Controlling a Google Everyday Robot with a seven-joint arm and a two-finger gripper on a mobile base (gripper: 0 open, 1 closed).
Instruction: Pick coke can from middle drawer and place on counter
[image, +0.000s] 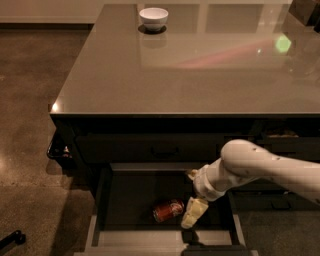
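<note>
Middle drawer (150, 239) holds coke can (168, 210) beside gripper (193, 214).

I'm watching the counter (165, 75) shining glossy and smooth, mirroring the white bowl (153, 17), which is looking like glazed ceramic. The floor (30, 125) is reading as mottled, faintly polished concrete. The middle drawer (150, 239) is showing matt dark walls and a pale rim. The coke can (168, 210) is glinting metallic red. My gripper (194, 214), hanging in the drawer just right of the can, is looking like pale matt plastic
</note>
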